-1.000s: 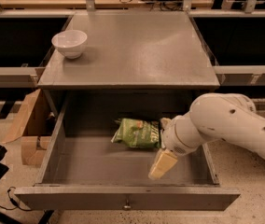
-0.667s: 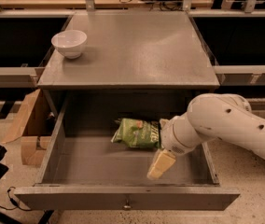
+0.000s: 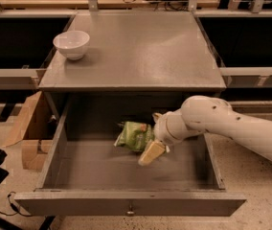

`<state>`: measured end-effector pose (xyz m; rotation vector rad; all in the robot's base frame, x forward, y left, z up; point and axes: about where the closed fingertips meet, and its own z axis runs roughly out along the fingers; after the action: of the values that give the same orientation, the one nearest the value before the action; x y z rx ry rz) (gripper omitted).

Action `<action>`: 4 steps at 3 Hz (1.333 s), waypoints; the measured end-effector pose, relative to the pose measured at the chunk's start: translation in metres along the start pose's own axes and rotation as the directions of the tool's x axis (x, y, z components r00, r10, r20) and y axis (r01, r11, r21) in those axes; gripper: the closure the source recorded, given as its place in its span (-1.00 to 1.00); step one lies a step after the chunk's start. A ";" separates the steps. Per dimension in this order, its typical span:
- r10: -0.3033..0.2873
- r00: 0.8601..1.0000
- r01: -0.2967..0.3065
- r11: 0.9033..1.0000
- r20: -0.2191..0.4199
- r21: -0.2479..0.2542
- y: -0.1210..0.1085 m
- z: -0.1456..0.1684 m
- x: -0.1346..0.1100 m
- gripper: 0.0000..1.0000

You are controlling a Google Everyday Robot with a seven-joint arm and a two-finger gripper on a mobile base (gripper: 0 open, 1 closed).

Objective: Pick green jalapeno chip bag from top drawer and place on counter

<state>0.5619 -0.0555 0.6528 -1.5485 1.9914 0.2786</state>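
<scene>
Starting at the far left, passing over a brown cardboard box (image 3: 28,128) leaning off to the side and playing no part in the job. Moving on to a white bowl (image 3: 71,43) sitting toward the left rear of the worktop (image 3: 145,51), well apart from everything else and taking none of the room needed for the delivery. Looking below, finding the top drawer (image 3: 54,152) already pulled wide open, showing its front panel and small knob (image 3: 130,209) to the camera, so counting the opening step as done. Spotting the green jalapeno chip bag (image 3: 135,135) lying on the drawer floor, right of centre and toward the back, crumpled, resting low rather than lifted. Reaching the claw (image 3: 150,145) right at the bag's right end, down inside the drawer and touching or all but touching the wrapper; standing wide open, not yet clamped on the bag. Following the white arm (image 3: 236,128) running off to the right edge, coming in over the drawer's right wall. Judging the job as sitting at the grasp stage, counting the approach as complete and the grip as not yet made. Leaving everything after that undone, by the look of it: securing the bag, lifting clear of the drawer walls, carrying up past the front lip of the worktop, setting down on the bare grey surface right of the bowl, and letting go.
</scene>
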 end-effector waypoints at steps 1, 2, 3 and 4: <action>0.003 0.999 -0.002 1.000 0.043 -0.023 -0.016 0.042 -0.008 -0.65; 0.008 0.999 -0.006 0.999 0.049 -0.031 -0.016 0.049 -0.008 -0.18; 0.003 0.999 -0.002 1.000 0.041 -0.026 -0.013 0.040 -0.010 0.28; 0.003 1.000 -0.002 0.999 0.016 -0.038 0.013 0.004 -0.011 0.75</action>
<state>0.5526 -0.0406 0.6536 -1.5631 1.9867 0.3303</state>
